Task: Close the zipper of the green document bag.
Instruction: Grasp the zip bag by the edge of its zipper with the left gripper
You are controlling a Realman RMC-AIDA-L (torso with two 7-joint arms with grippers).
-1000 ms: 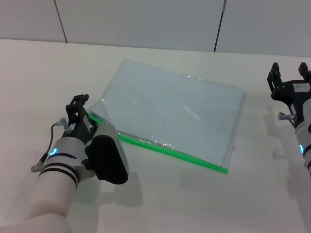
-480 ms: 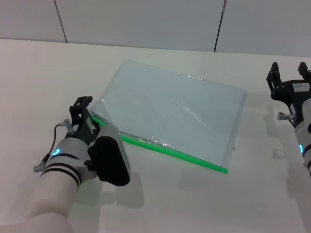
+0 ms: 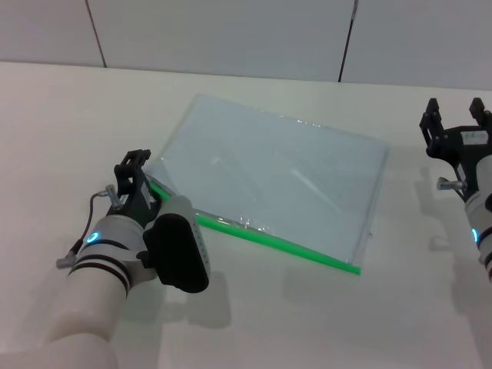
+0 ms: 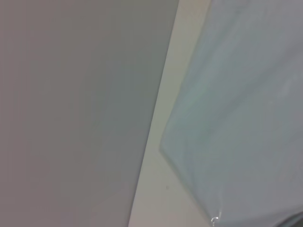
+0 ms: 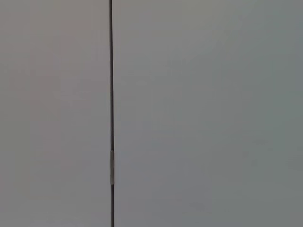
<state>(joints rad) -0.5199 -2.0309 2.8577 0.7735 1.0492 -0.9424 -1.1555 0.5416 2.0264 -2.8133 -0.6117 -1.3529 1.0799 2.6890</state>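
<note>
The green document bag (image 3: pixel 277 188) lies flat on the white table (image 3: pixel 69 115), its zipper (image 3: pixel 284 246) along the near edge, the left gripper (image 3: pixel 132 175) sits at the bag's left corner, fingers I cannot tell, and the right gripper (image 3: pixel 455 115) waits well off the bag's right side with fingers apart.

I'm seeing the green document bag (image 3: pixel 269 181) lying flat on the desk (image 3: pixel 61 115), its zipper (image 3: pixel 265 241) along the bag's near edge, left gripper (image 3: pixel 132 175) at the bag's left corner, right gripper (image 3: pixel 458 123) well right of the bag.
</note>
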